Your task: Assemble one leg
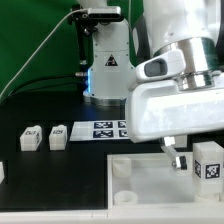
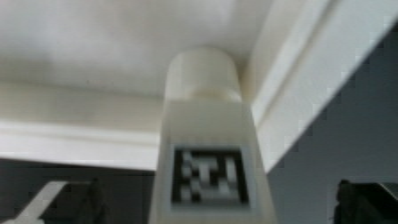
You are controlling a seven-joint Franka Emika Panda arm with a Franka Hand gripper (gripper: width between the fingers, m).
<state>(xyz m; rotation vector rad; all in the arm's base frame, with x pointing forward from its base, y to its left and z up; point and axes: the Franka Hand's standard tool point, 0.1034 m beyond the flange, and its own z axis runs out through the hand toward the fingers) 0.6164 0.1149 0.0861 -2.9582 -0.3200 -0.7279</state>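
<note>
Black table (image 1: 60, 180) under me carries the large white square tabletop (image 1: 140, 180) with its raised corner sockets, and my tool (image 1: 176, 150), fingers spread apart and not gripping, has between them the small white tagged leg (image 1: 207, 160), which stands upright at the exterior view's right.

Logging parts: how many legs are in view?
3 legs: two side by side on the exterior view's left, one standing at its far right. A cut-off white piece at the left edge may be another.
</note>
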